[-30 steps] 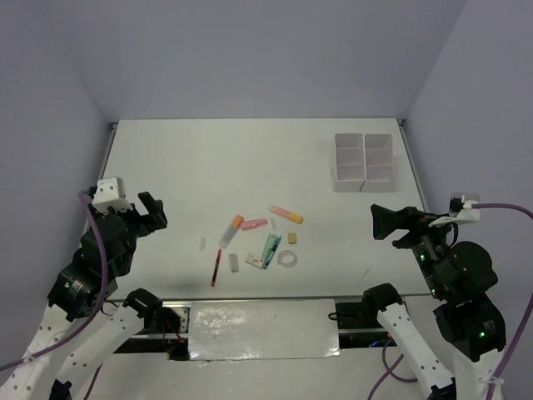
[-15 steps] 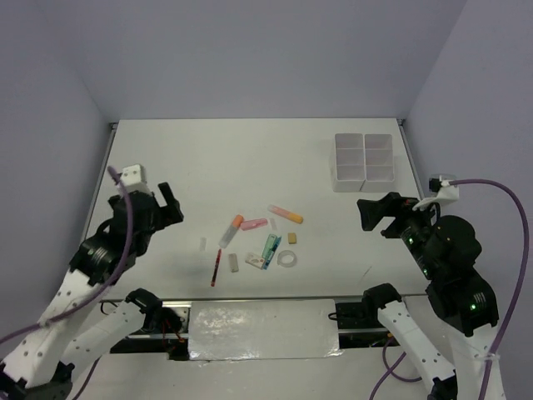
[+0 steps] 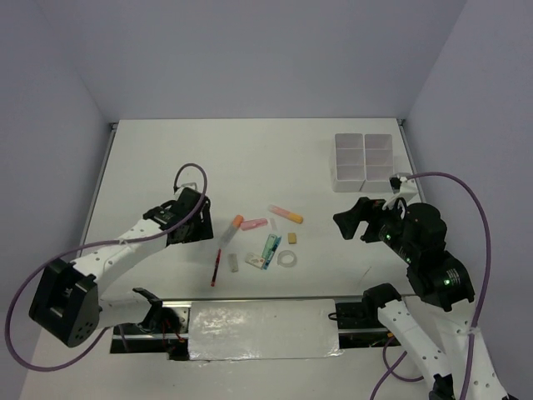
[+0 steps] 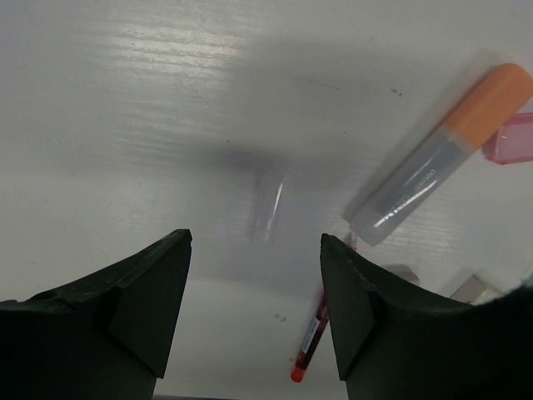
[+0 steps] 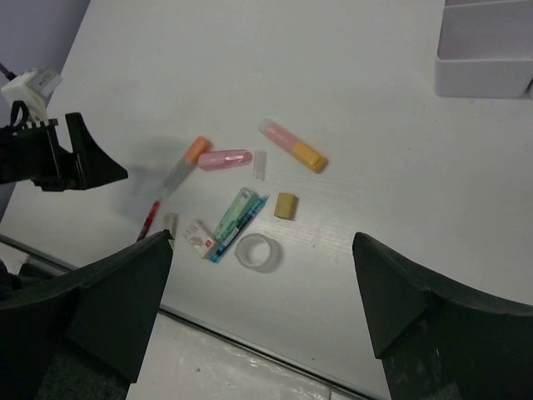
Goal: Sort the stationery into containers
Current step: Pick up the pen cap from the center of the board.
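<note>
The stationery lies in a loose cluster at mid table: an orange-capped marker (image 3: 231, 231), pink marker (image 3: 254, 223), pink-yellow marker (image 3: 286, 214), yellow eraser (image 3: 292, 237), clear tape ring (image 3: 288, 260), green packet (image 3: 271, 246), thin red pen (image 3: 216, 267) and white erasers (image 3: 234, 263). The white containers (image 3: 364, 162) stand at the far right. My left gripper (image 3: 198, 223) is open and empty, low over the table left of the cluster. In the left wrist view a small clear cap (image 4: 268, 204) lies ahead of the open left gripper (image 4: 256, 242). My right gripper (image 3: 348, 218) is open and empty, high to the right of the cluster.
The right wrist view shows the cluster from above, with the tape ring (image 5: 257, 252) nearest, the container's edge (image 5: 487, 75) at top right, and the table's front edge (image 5: 250, 342) below. Walls bound the table on the left, the back and the right.
My left arm has reached to the right, down to the table beside the cluster. My right gripper has moved left and down toward the cluster. Nothing on the table has moved.
</note>
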`<state>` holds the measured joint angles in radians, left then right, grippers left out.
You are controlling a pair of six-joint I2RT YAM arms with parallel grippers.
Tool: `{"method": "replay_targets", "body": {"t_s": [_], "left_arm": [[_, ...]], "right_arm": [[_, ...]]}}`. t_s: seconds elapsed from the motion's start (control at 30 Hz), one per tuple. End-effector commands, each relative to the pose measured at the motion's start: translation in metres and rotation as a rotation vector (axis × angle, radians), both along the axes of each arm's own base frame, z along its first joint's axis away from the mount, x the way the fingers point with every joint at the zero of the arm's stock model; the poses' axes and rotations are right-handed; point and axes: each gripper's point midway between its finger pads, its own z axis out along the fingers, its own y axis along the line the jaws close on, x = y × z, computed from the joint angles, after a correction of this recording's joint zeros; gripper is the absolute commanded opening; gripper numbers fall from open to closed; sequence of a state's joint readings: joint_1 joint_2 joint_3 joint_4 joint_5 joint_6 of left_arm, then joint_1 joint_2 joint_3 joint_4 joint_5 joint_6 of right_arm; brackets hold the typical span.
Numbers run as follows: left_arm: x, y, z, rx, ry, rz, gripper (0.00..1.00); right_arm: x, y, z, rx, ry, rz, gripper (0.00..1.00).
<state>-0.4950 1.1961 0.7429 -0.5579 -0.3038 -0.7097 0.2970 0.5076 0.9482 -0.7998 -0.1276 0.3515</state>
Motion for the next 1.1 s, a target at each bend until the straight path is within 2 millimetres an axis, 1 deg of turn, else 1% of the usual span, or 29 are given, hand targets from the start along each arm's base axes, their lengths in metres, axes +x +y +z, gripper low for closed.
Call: {"method": "replay_targets", "body": {"t_s": [0.0, 0.03, 0.07, 0.1, 0.13, 0.17, 0.2, 0.27, 0.3, 0.37, 0.4, 0.53, 0.67, 0.83, 0.9, 0.93, 0.97, 1.0, 1.07], "left_arm": [[0.009, -0.007, -0.014, -0.003, 0.009, 0.002, 0.74], [0.007, -0.007, -0.019, 0.002, 0.023, -0.013, 0.72], [0.01, -0.011, -0.021, -0.008, 0.019, -0.022, 0.71], [0.009, -0.014, -0.028, -0.008, 0.047, -0.037, 0.66], [0.009, -0.014, -0.031, -0.005, 0.055, -0.042, 0.65], [0.009, -0.014, -0.033, 0.001, 0.063, -0.041, 0.65], [0.01, -0.012, -0.037, 0.016, 0.075, -0.037, 0.6], [0.009, -0.011, -0.042, 0.027, 0.088, -0.033, 0.59], [0.008, -0.01, -0.045, 0.037, 0.098, -0.031, 0.56], [0.005, -0.008, -0.049, 0.051, 0.11, -0.026, 0.54], [0.004, -0.007, -0.051, 0.063, 0.121, -0.025, 0.51], [-0.001, -0.001, -0.06, 0.092, 0.144, -0.02, 0.49], [-0.005, -0.002, -0.072, 0.096, 0.177, -0.035, 0.47], [-0.007, -0.002, -0.081, 0.101, 0.195, -0.038, 0.47], [-0.007, -0.002, -0.082, 0.105, 0.2, -0.042, 0.39], [-0.007, -0.003, -0.081, 0.1, 0.197, -0.042, 0.28], [-0.009, -0.002, -0.082, 0.1, 0.199, -0.039, 0.23], [-0.009, -0.002, -0.08, 0.099, 0.198, -0.038, 0.2], [-0.009, -0.002, -0.075, 0.091, 0.184, -0.035, 0.2]], "right_arm": [[0.004, 0.011, 0.009, 0.027, -0.051, 0.05, 0.96], [0.003, 0.011, 0.01, 0.026, -0.062, 0.056, 0.96], [0.002, 0.011, 0.011, 0.027, -0.069, 0.056, 0.96], [0.001, 0.01, 0.014, 0.027, -0.082, 0.057, 0.96], [0.0, 0.01, 0.015, 0.027, -0.089, 0.055, 0.96], [0.001, 0.009, 0.015, 0.024, -0.091, 0.051, 0.96], [0.0, 0.009, 0.015, 0.025, -0.093, 0.052, 0.96], [-0.001, 0.008, 0.017, 0.025, -0.101, 0.051, 0.96], [-0.001, 0.008, 0.017, 0.025, -0.101, 0.05, 0.96], [-0.001, 0.007, 0.017, 0.025, -0.102, 0.042, 0.97], [-0.001, 0.005, 0.017, 0.023, -0.102, 0.034, 0.97], [-0.001, 0.003, 0.018, 0.023, -0.109, 0.021, 0.97], [-0.001, 0.002, 0.019, 0.023, -0.112, 0.018, 0.97], [-0.001, 0.002, 0.018, 0.023, -0.112, 0.018, 0.97], [-0.001, 0.003, 0.019, 0.024, -0.113, 0.019, 0.97], [-0.001, 0.003, 0.019, 0.024, -0.113, 0.019, 0.97], [-0.002, 0.003, 0.018, 0.023, -0.11, 0.022, 0.97], [-0.002, 0.004, 0.018, 0.024, -0.11, 0.025, 0.97], [-0.002, 0.004, 0.019, 0.027, -0.109, 0.027, 0.97]]}}
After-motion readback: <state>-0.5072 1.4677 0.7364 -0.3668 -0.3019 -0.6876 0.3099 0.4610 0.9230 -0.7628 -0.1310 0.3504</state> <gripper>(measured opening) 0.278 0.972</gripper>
